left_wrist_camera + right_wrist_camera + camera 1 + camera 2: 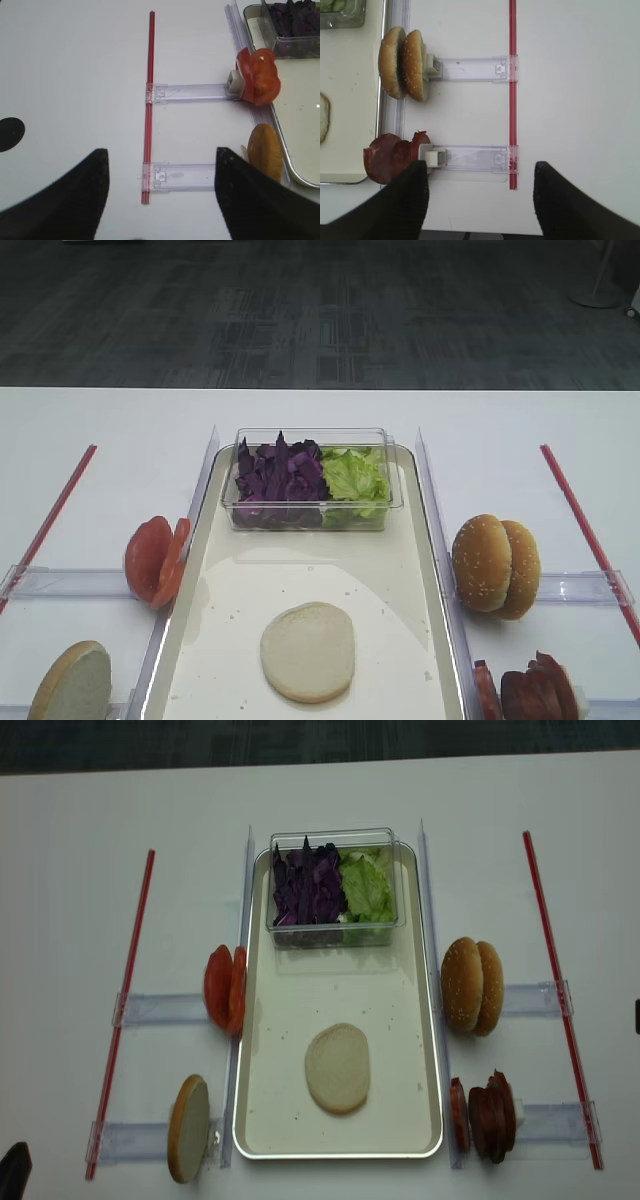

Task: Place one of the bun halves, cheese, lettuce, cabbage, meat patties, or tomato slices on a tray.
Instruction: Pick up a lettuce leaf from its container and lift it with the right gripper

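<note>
A flat bun half (307,651) lies on the metal tray (300,570). At the tray's far end a clear box holds purple cabbage (278,477) and lettuce (354,478). Tomato slices (156,560) and a bun half on edge (70,683) stand left of the tray. Two seeded bun halves (495,565) and meat patties (530,690) stand to its right. Cheese is out of view. My right gripper (480,200) is open and empty over the table beside the patties (387,157). My left gripper (160,195) is open and empty, its right finger next to the bun half (265,150).
Clear plastic rails (585,587) hold the food upright on both sides of the tray. Red strips (585,530) run along the outer left and right of the white table. Clear dividers flank the tray's long sides.
</note>
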{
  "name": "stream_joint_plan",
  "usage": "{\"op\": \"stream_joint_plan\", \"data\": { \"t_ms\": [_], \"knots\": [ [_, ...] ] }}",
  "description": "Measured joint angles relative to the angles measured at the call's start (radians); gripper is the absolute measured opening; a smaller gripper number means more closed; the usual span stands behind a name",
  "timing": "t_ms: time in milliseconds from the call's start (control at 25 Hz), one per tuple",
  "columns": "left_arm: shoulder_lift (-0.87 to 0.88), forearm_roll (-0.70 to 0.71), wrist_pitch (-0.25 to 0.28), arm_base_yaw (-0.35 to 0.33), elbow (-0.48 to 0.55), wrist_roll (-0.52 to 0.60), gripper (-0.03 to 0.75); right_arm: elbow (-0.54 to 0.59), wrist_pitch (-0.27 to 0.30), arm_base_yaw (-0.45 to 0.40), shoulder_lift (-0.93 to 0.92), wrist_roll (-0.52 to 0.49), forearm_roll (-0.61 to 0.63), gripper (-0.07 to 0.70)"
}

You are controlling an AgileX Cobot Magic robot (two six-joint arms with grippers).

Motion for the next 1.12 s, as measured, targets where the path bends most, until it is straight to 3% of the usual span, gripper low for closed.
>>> {"op": "stream_joint_plan", "data": {
  "t_ms": [520, 1120],
  "knots": [
    [0.000, 0.003, 0.000, 0.000, 0.000, 0.000, 0.433, -0.157, 0.038, 0.000, 0.297, -0.056, -0.004, 0.481],
    [0.000, 0.003, 0.000, 0.000, 0.000, 0.000, 0.433, -0.534, 0.031, 0.000, 0.725, -0.084, 0.017, 0.481]
  ]
}}
